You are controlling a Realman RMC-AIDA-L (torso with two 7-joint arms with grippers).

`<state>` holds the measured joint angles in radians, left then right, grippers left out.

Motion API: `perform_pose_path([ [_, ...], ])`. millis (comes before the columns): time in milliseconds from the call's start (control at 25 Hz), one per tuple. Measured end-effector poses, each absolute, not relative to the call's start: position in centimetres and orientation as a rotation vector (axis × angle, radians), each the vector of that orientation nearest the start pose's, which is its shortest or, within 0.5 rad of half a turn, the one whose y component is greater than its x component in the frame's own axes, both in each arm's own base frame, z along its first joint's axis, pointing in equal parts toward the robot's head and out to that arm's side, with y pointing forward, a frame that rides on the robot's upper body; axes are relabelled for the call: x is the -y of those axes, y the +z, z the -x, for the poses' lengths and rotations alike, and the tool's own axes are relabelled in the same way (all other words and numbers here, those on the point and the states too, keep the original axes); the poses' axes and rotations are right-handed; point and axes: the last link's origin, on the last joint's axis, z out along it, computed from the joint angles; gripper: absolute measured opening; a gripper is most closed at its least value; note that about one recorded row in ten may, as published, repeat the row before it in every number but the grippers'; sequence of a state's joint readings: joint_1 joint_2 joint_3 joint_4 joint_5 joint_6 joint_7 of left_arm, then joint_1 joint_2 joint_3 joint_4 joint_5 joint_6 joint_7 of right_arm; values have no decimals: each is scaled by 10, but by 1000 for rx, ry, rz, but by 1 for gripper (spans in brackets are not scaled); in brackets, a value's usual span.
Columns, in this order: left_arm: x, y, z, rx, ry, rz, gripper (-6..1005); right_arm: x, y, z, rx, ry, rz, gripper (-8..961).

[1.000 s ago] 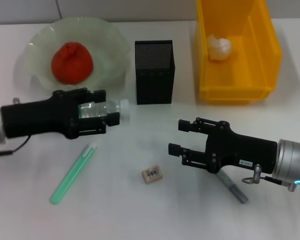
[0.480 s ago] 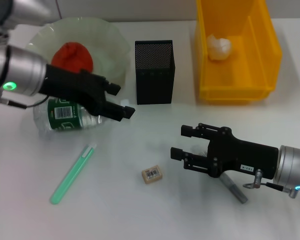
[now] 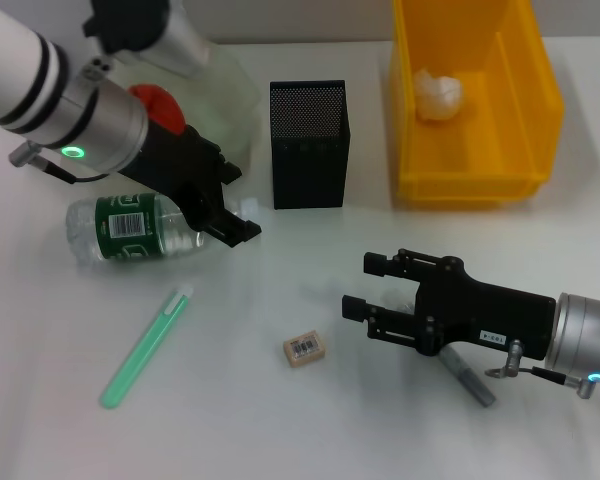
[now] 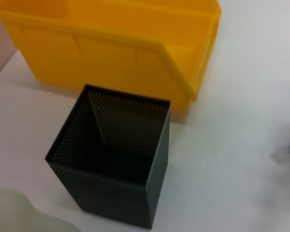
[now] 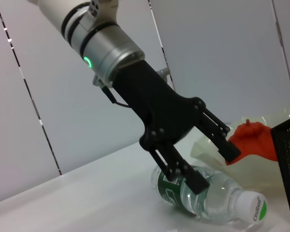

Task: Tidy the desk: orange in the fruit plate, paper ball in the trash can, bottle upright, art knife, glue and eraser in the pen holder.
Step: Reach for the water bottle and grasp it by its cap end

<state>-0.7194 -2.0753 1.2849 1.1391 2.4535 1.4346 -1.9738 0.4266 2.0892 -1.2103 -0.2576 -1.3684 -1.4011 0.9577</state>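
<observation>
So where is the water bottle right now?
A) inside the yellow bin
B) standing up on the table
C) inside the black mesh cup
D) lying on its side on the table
D: the bottle lies on its side on the table, its white cap pointing toward the pen holder, with the open left gripper just above it and not holding it.

I see my left tool as matte black with two slim fingers, on a silver wrist showing a green ring light, below a white arm with black bands. My right tool is black too, with a small white label, silver cuff, teal light.
</observation>
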Motion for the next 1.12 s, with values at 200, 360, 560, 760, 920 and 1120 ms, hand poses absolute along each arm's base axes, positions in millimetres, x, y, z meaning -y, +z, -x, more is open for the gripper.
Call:
perform_pose_path([
  [200,-389,-25,165,206,476,2844,739,-268,-82,-277,-649,911,2651,677],
  [360,-393,-32,169,185,564,2798,731,-269,-81,-276,-649,932,2638,677],
  [560,-395,-41,176,177,605,2783,721,-270,-80,-275,-647,941,2633,677],
  [760,-398,-46,181,172,623,2768,712,-270,-80,-274,-641,943,2634,677],
  [920,-398,-51,181,139,641,2763,704,-271,-80,-274,-641,944,2635,677],
  [1120,-398,-53,183,135,641,2756,694,-271,-80,-274,-642,945,2633,677],
])
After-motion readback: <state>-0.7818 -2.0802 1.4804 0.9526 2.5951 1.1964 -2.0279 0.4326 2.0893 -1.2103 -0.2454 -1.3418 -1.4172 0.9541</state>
